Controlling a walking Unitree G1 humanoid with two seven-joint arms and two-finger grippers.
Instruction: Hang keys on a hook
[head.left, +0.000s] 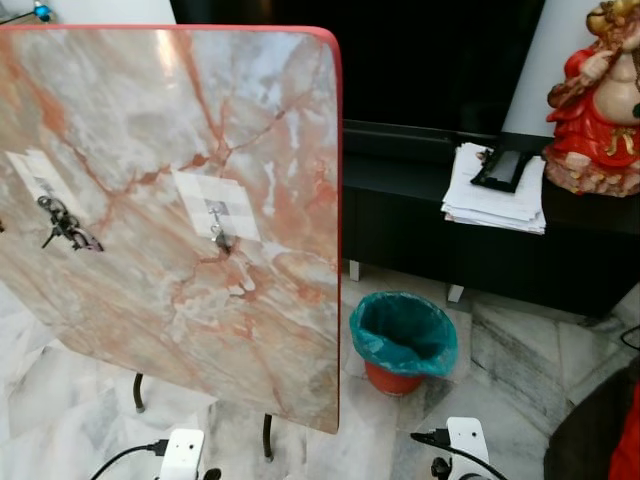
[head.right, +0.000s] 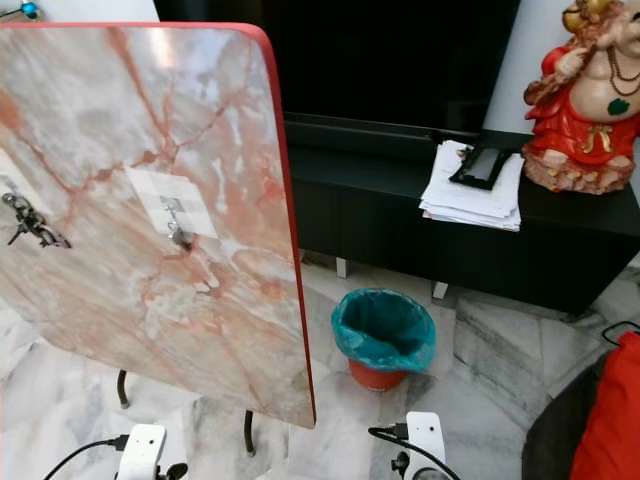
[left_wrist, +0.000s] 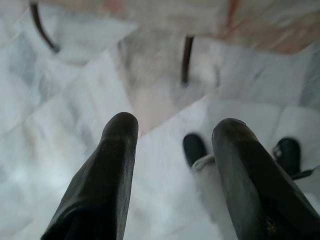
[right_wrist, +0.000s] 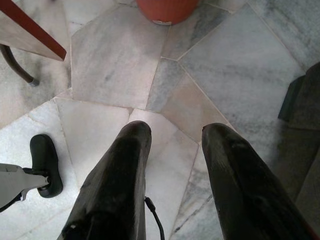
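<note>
Marble-patterned in pink and white with a red edge, a tilted board (head.left: 150, 180) stands on dark metal legs well above and ahead of both grippers. A bunch of keys (head.left: 65, 225) hangs on a hook at the board's left side, below a strip of pale tape, far from either pair of fingers. A second hook (head.left: 220, 235) sits near the board's middle on another taped patch (head.left: 215, 205), and whether anything hangs from it is too small to tell. The left gripper (left_wrist: 172, 137) points down at the pale marble floor (left_wrist: 60, 100), its two black fingers (left_wrist: 107, 170) set apart with nothing between them; one of the board's legs (left_wrist: 186, 60) lies beyond their tips. The right gripper (right_wrist: 175, 137) also hangs over the floor tiles, fingers (right_wrist: 125, 170) spread and holding nothing, with the orange base of a bin (right_wrist: 167, 9) further ahead of them. From the head views that bin (head.left: 402, 345) has a teal liner and stands to the right of the board, before a low black cabinet (head.left: 420, 215) bearing a stack of papers (head.left: 495, 195) and a red and gold figurine (head.left: 600, 100).
</note>
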